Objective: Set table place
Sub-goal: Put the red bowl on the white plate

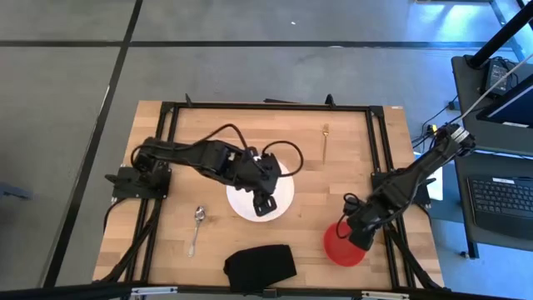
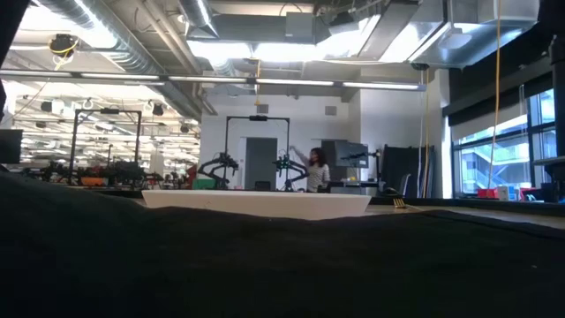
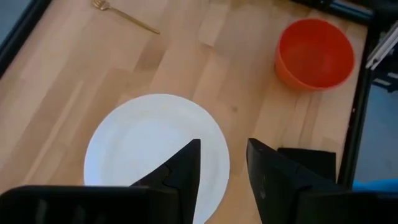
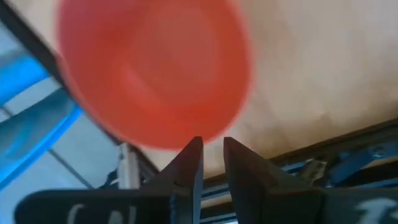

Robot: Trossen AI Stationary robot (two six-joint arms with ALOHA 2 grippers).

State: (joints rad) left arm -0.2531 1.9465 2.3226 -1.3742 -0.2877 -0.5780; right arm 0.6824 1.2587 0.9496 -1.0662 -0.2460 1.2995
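Here the round white plate [image 1: 254, 200] lies flat near the middle of the light wooden plank tabletop [image 1: 333, 179], with the left end effector [image 1: 265, 202] over it, fingers a little apart and empty in the left wrist view. The small red bowl [image 1: 343, 243] is near the tabletop's right front edge. The right end effector [image 1: 356, 231] is still above the bowl, fingers nearly together, but they do not pinch the wall. The bowl looks light, stiff and smooth; I judge a pinch across its rim would serve best, since a weak grip could let it swing. The plate seems rigid, slick and breakable, and offers only its thin edge. The silver metal spoon [image 1: 196, 228] lies left of the plate. The slim fork [image 1: 325, 142] lies well apart near the back. A black cloth [image 1: 260, 267] sits at the front edge.
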